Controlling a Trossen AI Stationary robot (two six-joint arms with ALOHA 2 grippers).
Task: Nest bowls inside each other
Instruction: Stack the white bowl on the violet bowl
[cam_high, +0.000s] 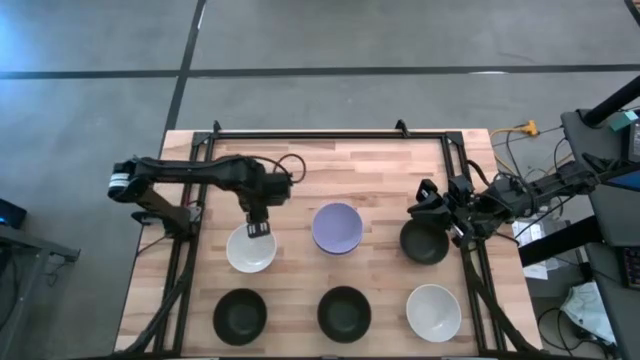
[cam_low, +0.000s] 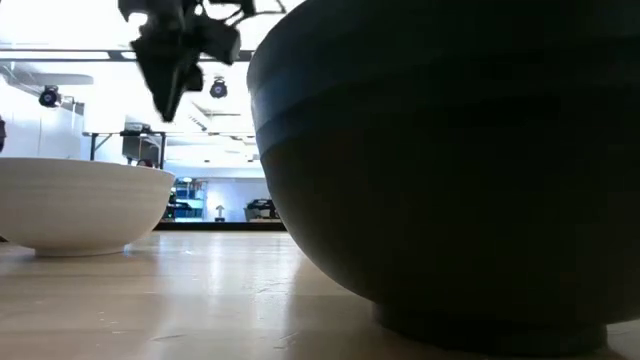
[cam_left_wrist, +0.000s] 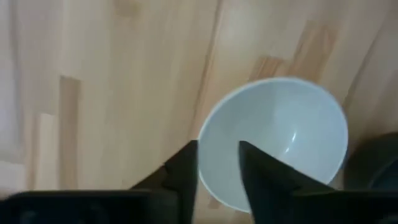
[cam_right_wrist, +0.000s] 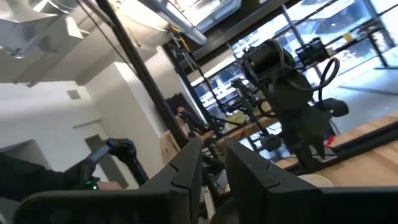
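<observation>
Six bowls rest on their bases on the wooden table. The far row holds a white bowl (cam_high: 250, 250), a lavender bowl (cam_high: 337, 228) and a black bowl (cam_high: 424, 243). The near row holds two black bowls (cam_high: 240, 315) (cam_high: 344, 312) and a white bowl (cam_high: 433, 312). My left gripper (cam_high: 259, 231) points down, open, above the far rim of the white bowl (cam_left_wrist: 280, 143) and clear of it; the low view shows it (cam_low: 175, 60) well above that bowl (cam_low: 70, 200). My right gripper (cam_high: 432, 208) hovers by the far-right black bowl, tilted upward, its fingers (cam_right_wrist: 186, 168) a narrow gap apart with nothing between them.
A black metal frame (cam_high: 330, 133) borders the table's far edge and sides. Cables and equipment (cam_high: 560, 190) crowd the right edge. Bare wood lies between the bowls and along the far strip (cam_high: 350, 165). In the low view a black bowl (cam_low: 450, 170) fills the foreground.
</observation>
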